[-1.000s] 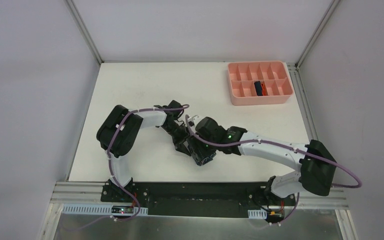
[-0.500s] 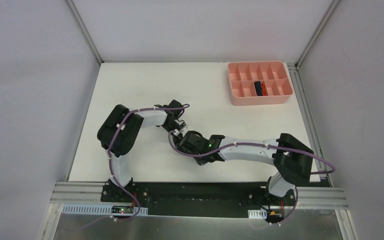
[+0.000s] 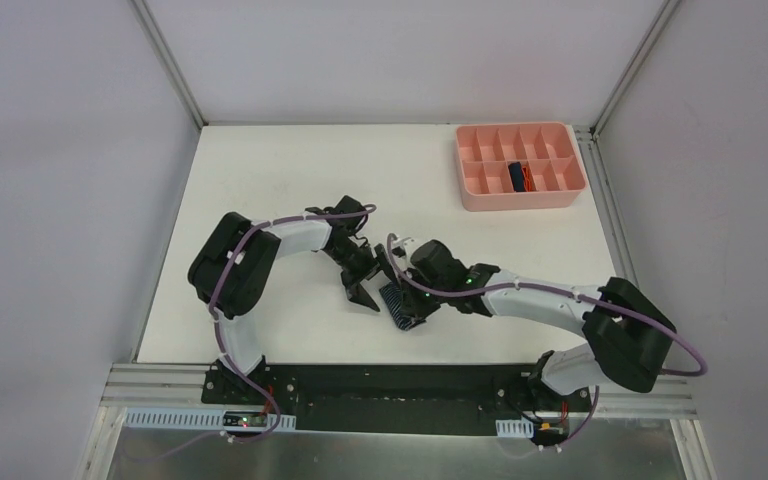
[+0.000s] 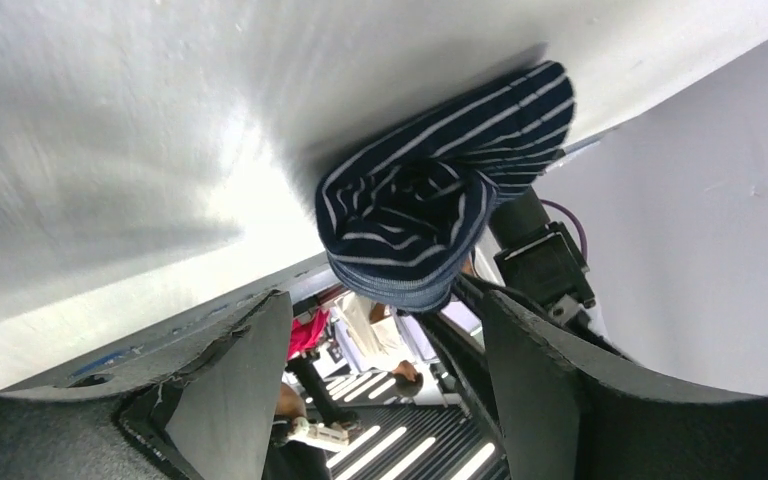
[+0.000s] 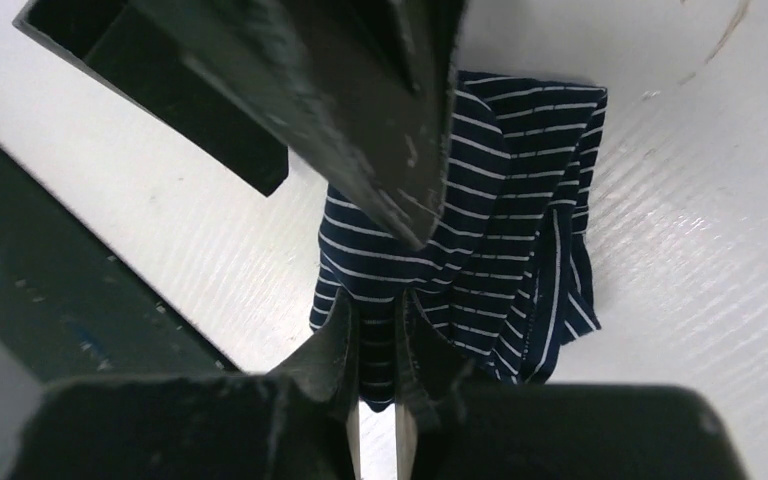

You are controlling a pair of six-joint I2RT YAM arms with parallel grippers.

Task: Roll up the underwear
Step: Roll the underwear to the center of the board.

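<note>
Striped cloth first: the dark-blue striped brief (image 4: 440, 225) lies on the table (image 3: 260, 200), near the front edge abt mid-way. It's wound into a loose roll, w/ the spiral end showing in the left wrist view. The right gripper (image 5: 378, 335) is nearly closed, its tips nipping a thin bit of the roll's near edge, and that's all it has. The left gripper (image 4: 385, 310) stands wide w/ nothing btwn its fingers, tips just beside the roll's open end. The navy brief (image 3: 518, 177) sits in a near-row compartment of the tray (image 3: 520, 204), well apart at the far right.

Risks, as we judge them:
- The pinch is shallow and only on outer layers, so a lift may peel the roll open instead of carrying it.
- Nothing pins the spiral end, and soft cloth can spring loose.
- The two grippers are v. close, so any sideways move could knock them together or snag the cloth.
- The roll is near the front edge, so a drag that way could pull it off.
</note>
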